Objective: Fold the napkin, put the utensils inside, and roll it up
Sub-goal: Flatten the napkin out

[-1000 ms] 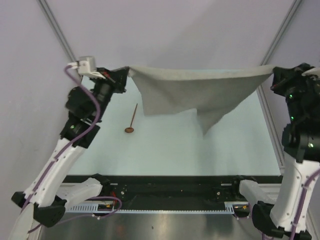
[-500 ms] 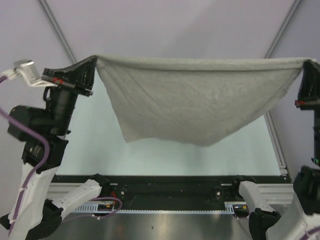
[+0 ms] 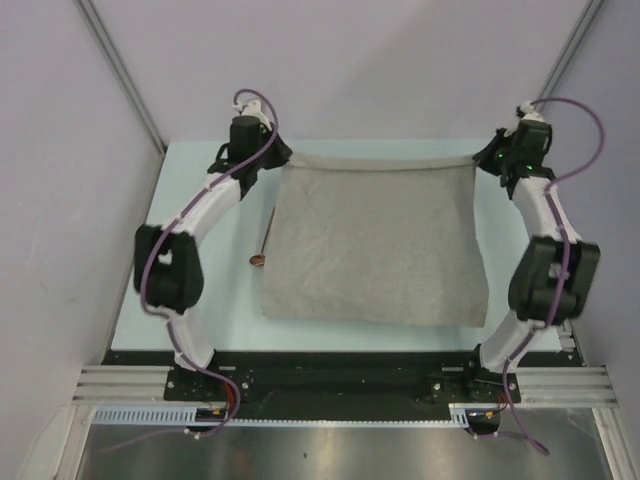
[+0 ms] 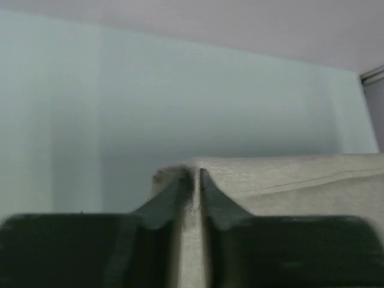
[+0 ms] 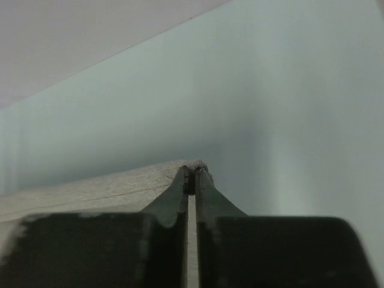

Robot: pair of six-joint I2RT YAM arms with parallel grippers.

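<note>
At the 12 o'clock end of the table [image 3: 350, 338], both arms reach out to the far corners of the napkin [image 3: 375, 240], which hangs spread out with its far edge running 9 to 3 and the rest of the cloth stretching back toward 6. That far edge looks rounded and doubled, and it is still held up above the table. The right pincer [image 3: 482, 160] sits at the 3 o'clock corner with its tips pressed together on the cloth, as its wrist view shows plainly. The left pincer [image 3: 272, 160] is at the 9 o'clock corner. Its fingers [image 4: 177, 191] stand a thin slit apart with cloth showing between them, and I cannot tell whether they are pinching or letting go. The spoon [image 3: 265, 238] rests on the table just beside the napkin's 9 o'clock edge, its long axis about 1 to 7 with the bowl at the near end. It lies toward 6 from the left pincer and well apart from the right one, so the left arm is the nearer for fetching it, probably once both corners are released.
</note>
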